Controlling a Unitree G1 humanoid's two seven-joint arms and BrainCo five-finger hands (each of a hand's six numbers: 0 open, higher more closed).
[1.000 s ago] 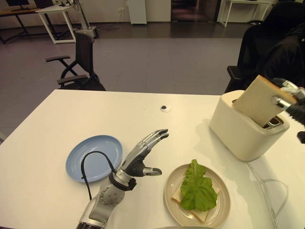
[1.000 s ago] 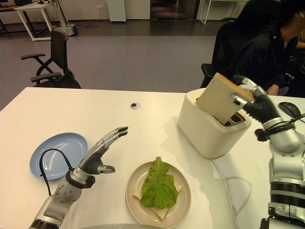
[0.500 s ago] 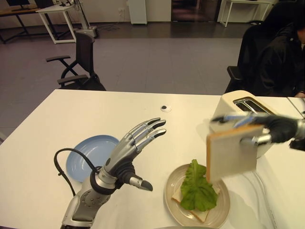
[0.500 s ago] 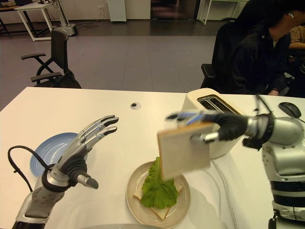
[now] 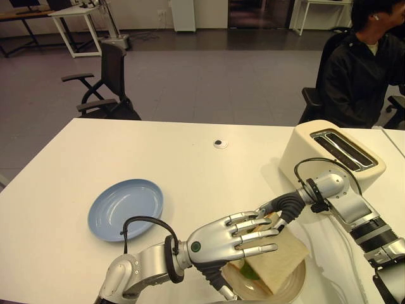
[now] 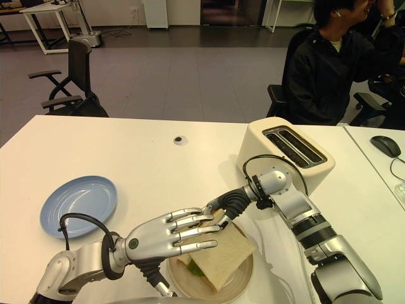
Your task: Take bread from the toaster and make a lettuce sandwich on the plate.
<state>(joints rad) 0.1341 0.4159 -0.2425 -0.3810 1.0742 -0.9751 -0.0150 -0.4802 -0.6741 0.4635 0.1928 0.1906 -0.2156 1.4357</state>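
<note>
White bread slice (image 5: 286, 252) on tan plate (image 5: 296, 280), left hand (image 5: 218, 240) over it

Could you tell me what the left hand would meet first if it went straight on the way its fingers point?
Probably the right hand, just beyond the fingertips of the left hand, over the top bread slice on the plate. Depth is unclear, so it might pass just in front.

Left hand (image 5: 223, 244) over bread (image 5: 285, 256)
</note>
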